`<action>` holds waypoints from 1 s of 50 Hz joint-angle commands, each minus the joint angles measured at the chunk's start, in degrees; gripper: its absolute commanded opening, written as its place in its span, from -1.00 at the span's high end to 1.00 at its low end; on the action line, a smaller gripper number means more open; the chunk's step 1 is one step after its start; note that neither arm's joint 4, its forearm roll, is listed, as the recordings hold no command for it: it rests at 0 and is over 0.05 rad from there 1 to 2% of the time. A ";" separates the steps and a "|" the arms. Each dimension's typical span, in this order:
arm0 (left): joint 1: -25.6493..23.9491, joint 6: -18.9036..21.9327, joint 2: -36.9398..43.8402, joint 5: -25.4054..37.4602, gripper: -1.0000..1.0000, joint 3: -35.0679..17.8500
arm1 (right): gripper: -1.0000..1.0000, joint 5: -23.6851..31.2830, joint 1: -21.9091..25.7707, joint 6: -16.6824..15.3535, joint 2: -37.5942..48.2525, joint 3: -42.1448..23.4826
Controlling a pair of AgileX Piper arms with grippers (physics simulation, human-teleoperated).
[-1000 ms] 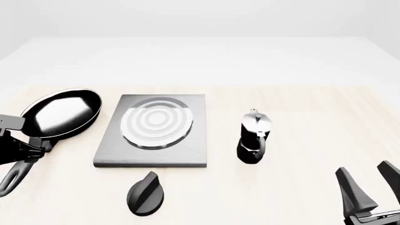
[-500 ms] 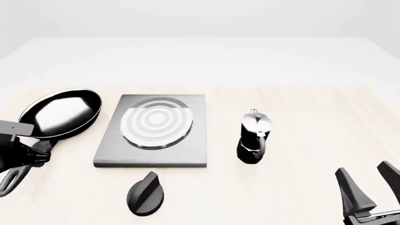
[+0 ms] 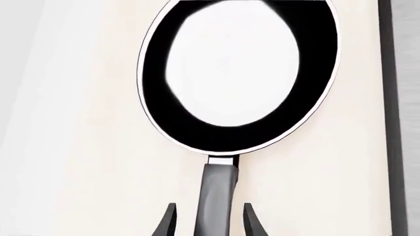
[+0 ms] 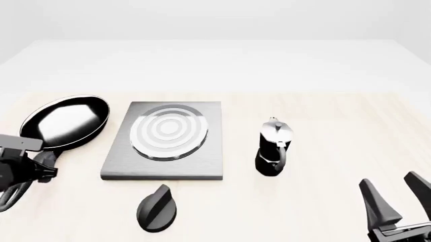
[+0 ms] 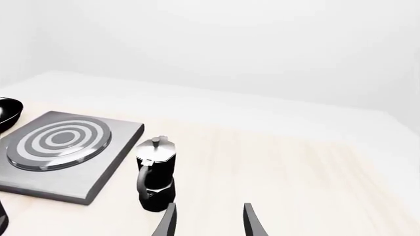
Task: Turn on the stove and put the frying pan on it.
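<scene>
The frying pan lies on the table left of the stove, its long handle running back toward the arms' side. My left gripper is open and low over the handle just behind the pan. In the left wrist view, the pan fills the upper middle of the frame and the handle lies between my two fingers with gaps on both sides. My right gripper is open and empty at the near right; its fingertips show in the right wrist view. The stove shows there too.
A black oval knob lies on the table in front of the stove. A black-and-silver moka pot stands right of the stove; it also shows in the right wrist view. A strip of table separates the stove's edge from the pan.
My left gripper has come down over the pan's handle. The right gripper has dropped very slightly. Pan, stove, knob and moka pot have not moved.
</scene>
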 commanded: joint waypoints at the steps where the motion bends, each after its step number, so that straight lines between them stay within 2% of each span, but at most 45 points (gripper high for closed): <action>1: 0.69 0.66 3.83 -2.38 -1.00 -0.72 | -1.00 -0.85 -0.07 -0.17 1.16 0.00; 19: 0.31 0.87 4.16 -3.99 -1.00 0.25 | -1.00 -0.22 -0.08 -0.20 0.68 0.01; 20: -0.03 0.89 3.01 -4.22 1.00 0.77 | -1.00 -0.14 -0.09 -0.20 0.56 0.01; 30: -1.93 -0.54 -2.43 -1.91 1.00 1.64 | -1.00 0.05 0.05 -0.21 0.20 0.01; 36: -3.64 -2.55 -7.36 1.66 1.00 1.27 | -1.00 0.13 0.18 -0.30 0.08 0.00; 50: -5.55 -3.49 -16.73 9.21 1.00 -0.18 | -1.00 -0.60 0.45 -0.17 0.50 -0.01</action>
